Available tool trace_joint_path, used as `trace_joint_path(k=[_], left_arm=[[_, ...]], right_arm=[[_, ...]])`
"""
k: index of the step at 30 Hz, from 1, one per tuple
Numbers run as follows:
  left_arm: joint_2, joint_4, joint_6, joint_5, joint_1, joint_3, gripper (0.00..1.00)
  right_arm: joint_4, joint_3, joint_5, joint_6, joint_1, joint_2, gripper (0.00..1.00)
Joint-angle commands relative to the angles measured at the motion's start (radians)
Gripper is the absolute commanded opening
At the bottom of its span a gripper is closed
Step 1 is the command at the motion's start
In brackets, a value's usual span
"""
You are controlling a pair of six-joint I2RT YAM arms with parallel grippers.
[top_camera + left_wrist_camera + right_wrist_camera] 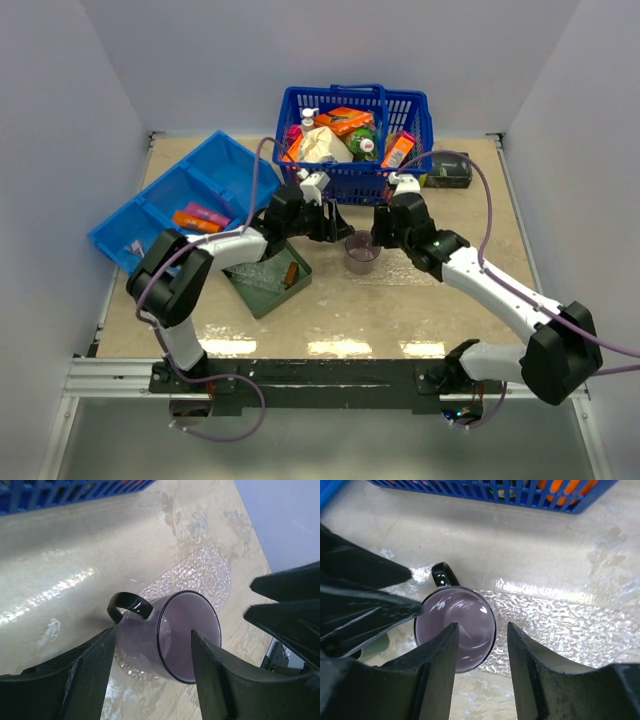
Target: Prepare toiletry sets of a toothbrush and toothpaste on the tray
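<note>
Purple mug (455,630) on tray (555,612), toothpaste (200,217) in bin (225,160)

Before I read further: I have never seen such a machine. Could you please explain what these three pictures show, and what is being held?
This is a robot with two arms, each ending in a two-finger gripper. One picture looks down from above and behind; two come from cameras on the wrists. On the table are a basket, a blue bin with two tubes, a green tray, and a clear tray with a mug on it. The left gripper and the right gripper are both at the mug, jaws apart; whether either grips it, I cannot tell.
</note>
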Motion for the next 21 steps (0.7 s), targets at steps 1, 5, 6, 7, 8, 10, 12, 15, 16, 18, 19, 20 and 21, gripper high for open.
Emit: trace_joint_path(k=[1,5,6,7,8,10,12,15,16,18,19,20,21], left_arm=[[-0.123,-0.083,0.083,0.013,0.010,0.016,0.67],[-0.183,-0.181,0.115,-0.004,0.014,0.027,0.68],[-0.209,-0.227,0.133,-0.005,0.016,0.030,0.68],[-0.223,-0.252,0.143,-0.005,0.023,0.036,0.69],[-0.237,-0.278,0.152,-0.007,0.026,0.039,0.69],[-0.281,-0.339,0.179,-0.005,0.040,0.043,0.70],[-0.321,-0.370,0.210,-0.007,0.057,0.045,0.71],[-0.358,-0.447,0.239,-0.007,0.082,0.050,0.72],[-0.364,-0.458,0.248,-0.009,0.086,0.054,0.73],[-0.375,-0.481,0.270,-0.016,0.097,0.059,0.73],[-0.378,-0.488,0.278,-0.016,0.098,0.065,0.73],[-0.378,-0.493,0.285,-0.019,0.100,0.068,0.73],[-0.378,-0.501,0.296,-0.024,0.105,0.071,0.73]], right_arm=[[-0.014,0.093,0.014,-0.136,0.000,0.078,0.46],[-0.033,0.151,-0.025,-0.228,0.000,0.168,0.46],[-0.032,0.165,-0.043,-0.239,-0.001,0.194,0.46],[-0.027,0.170,-0.051,-0.250,-0.001,0.205,0.46],[-0.029,0.176,-0.059,-0.264,-0.001,0.214,0.47],[-0.024,0.190,-0.086,-0.267,-0.001,0.237,0.48],[-0.012,0.199,-0.108,-0.282,-0.001,0.254,0.49],[-0.004,0.211,-0.123,-0.299,-0.001,0.291,0.51],[0.002,0.213,-0.123,-0.305,-0.001,0.310,0.52],[0.006,0.217,-0.117,-0.316,0.000,0.325,0.52],[0.008,0.216,-0.115,-0.319,-0.001,0.328,0.53],[0.017,0.214,-0.111,-0.325,-0.001,0.340,0.53],[0.017,0.214,-0.108,-0.328,-0.001,0.343,0.53]])
